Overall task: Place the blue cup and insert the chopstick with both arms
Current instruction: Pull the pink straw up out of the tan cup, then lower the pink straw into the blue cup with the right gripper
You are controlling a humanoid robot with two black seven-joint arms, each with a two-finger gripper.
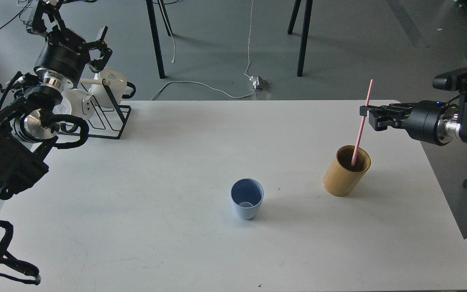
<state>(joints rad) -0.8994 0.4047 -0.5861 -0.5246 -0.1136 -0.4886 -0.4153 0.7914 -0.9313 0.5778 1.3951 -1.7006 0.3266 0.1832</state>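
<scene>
right hand [366, 111] clamps the chopstick [362, 121]; left hand [71, 28] spread apart.

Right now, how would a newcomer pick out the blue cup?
Start at the white table; near its middle stands the blue cup, upright and alone. Unlike the taller tan bamboo holder to its right, it is pale blue, short, and has nothing in it.

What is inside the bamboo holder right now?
The lower end of the pink chopstick dips into the bamboo holder, gripped higher up by the right gripper. The holder's bottom is dark; anything else inside cannot be seen.
</scene>
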